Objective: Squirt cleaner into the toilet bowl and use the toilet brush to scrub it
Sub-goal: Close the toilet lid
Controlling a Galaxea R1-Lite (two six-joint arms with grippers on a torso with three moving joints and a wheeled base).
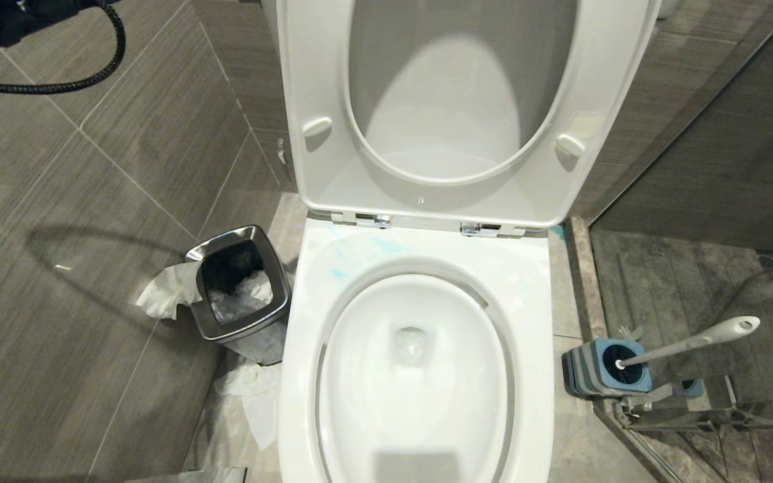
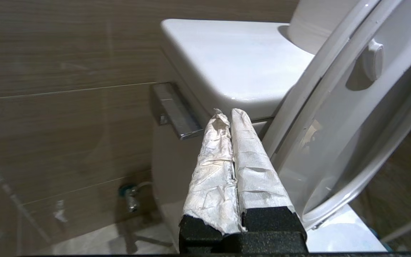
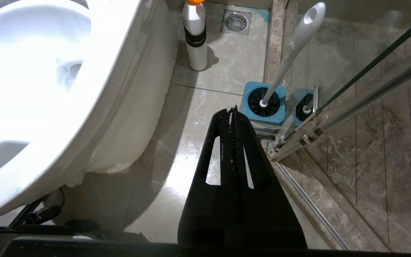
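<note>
toilet brush [image 3: 291,53]: light, stiff, slick plastic; grip mid-handle | ahead of right gripper [image 3: 233,110], fingers together, empty | left gripper [image 2: 231,112] pressed together near flush lever [image 2: 175,114]

The toilet bowl [image 1: 417,376] is white, glossy ceramic with an oval basin and a broad squared rim. Its seat and lid stand raised behind the basin. A little water sits at the drain in the middle. The cleaner [image 1: 353,258] shows as pale blue smears on the rim's rear left part, just below the hinges. The toilet brush [image 1: 692,343] stands on the floor to the right of the bowl, its black bristle head down in a blue square holder [image 1: 606,367], its white handle leaning away from the bowl.
</note>
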